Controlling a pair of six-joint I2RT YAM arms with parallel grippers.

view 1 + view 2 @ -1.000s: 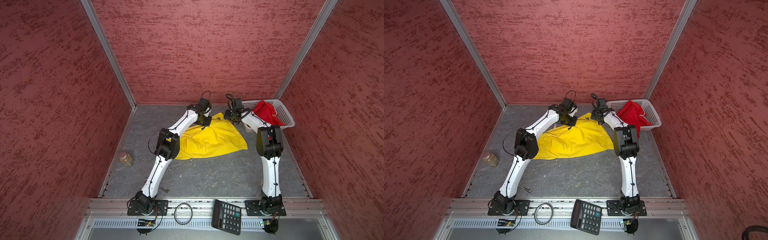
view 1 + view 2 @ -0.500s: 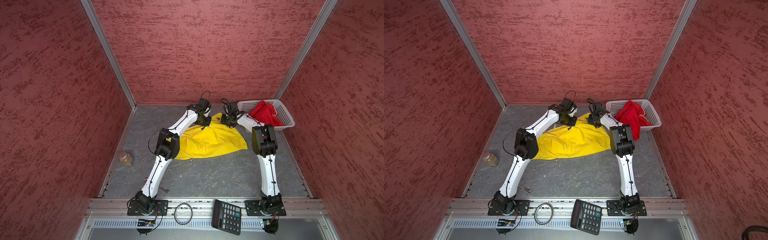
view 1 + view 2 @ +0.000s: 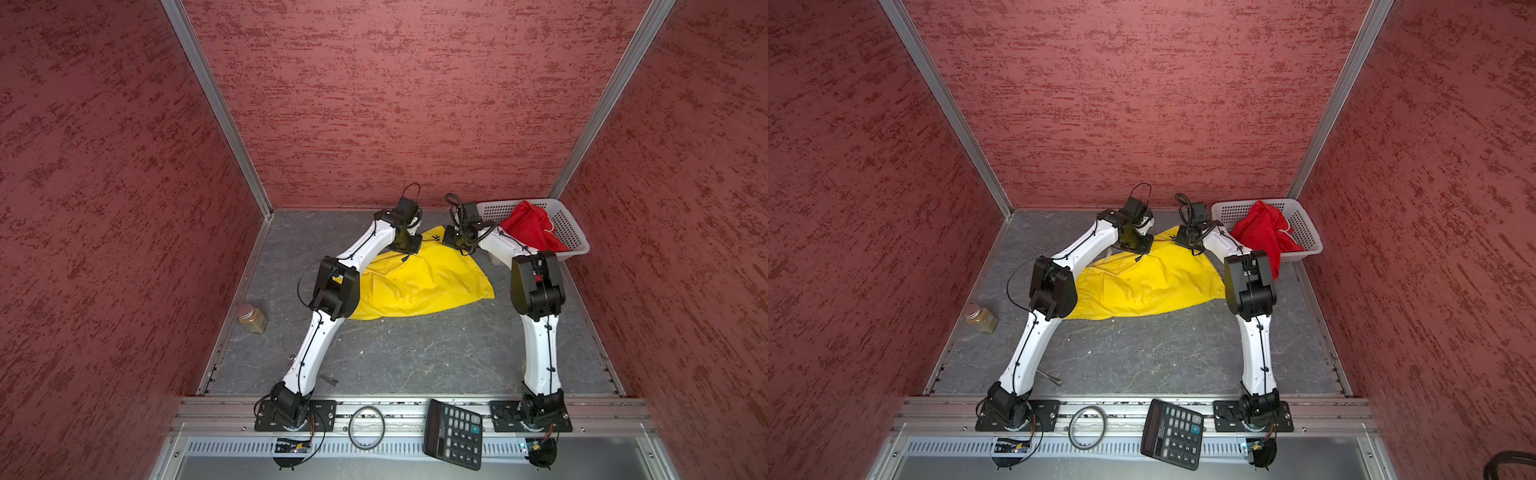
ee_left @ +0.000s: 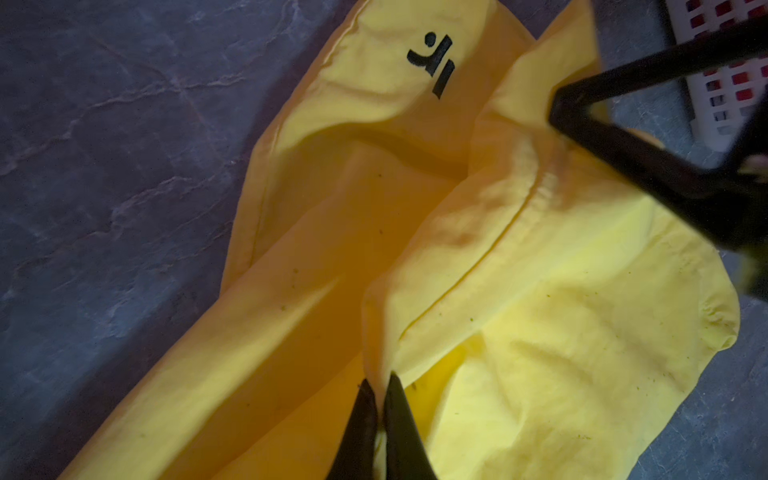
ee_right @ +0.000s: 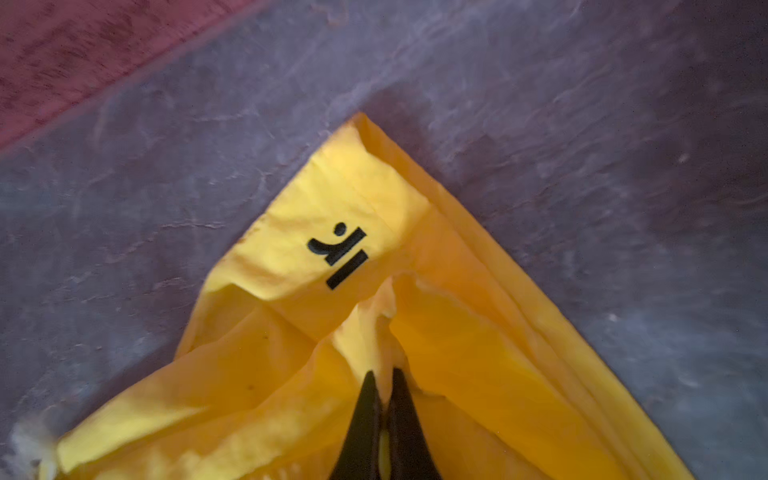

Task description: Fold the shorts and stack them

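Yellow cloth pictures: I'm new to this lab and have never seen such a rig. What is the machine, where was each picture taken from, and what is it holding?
The machine is two white robot arms, left arm and right arm, on a grey table. The wide pictures come from two overhead cameras; the close-ups from cameras on the wrists. On the table lie yellow shorts; red shorts hang out of a white basket. The left tool and right tool each pinch a yellow fold.

Both your arms reach far forward, elbows raised. Left gripper (image 4: pixel 378 384) and right gripper (image 5: pixel 384 380) each pinch yellow shorts (image 4: pixel 540 353) fabric between closed jaws.
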